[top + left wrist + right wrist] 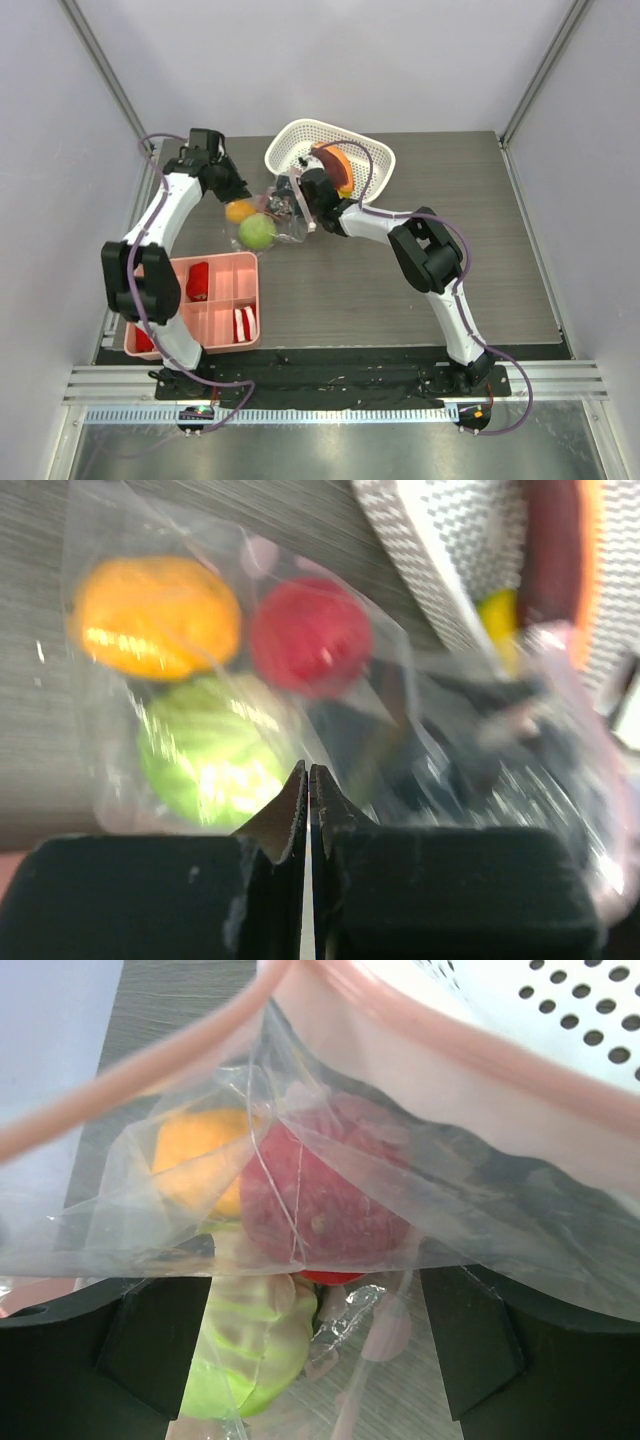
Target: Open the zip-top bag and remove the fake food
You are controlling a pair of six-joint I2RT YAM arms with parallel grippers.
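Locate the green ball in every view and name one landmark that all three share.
Top external: green ball left of centre, inside the zip-top bag, below the white basket.
Left wrist: lower left, just above the left pincer; basket upper right.
Right wrist: bottom, left of centre, under the red fruit; basket top right.
Shared landmark: the white basket.
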